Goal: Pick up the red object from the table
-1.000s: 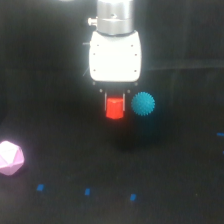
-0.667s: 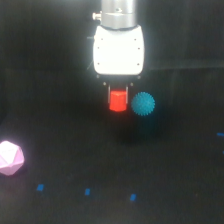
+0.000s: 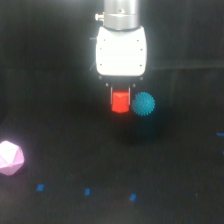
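Gripper [image 3: 120, 94] moves right and slightly down with the red block [image 3: 120, 102] | fingers clamped on it | keep squeeze steady, move right and a little down in front of cyan spiky ball [image 3: 143, 104], off table [image 3: 60, 100].

one exterior view only, looking slightly down at the black table [image 3: 60, 75] from in front. the arm [image 3: 121, 42] enters from the top centre of the frame, fairly near; the table fills the lower part of the frame, a dark backdrop behind it.
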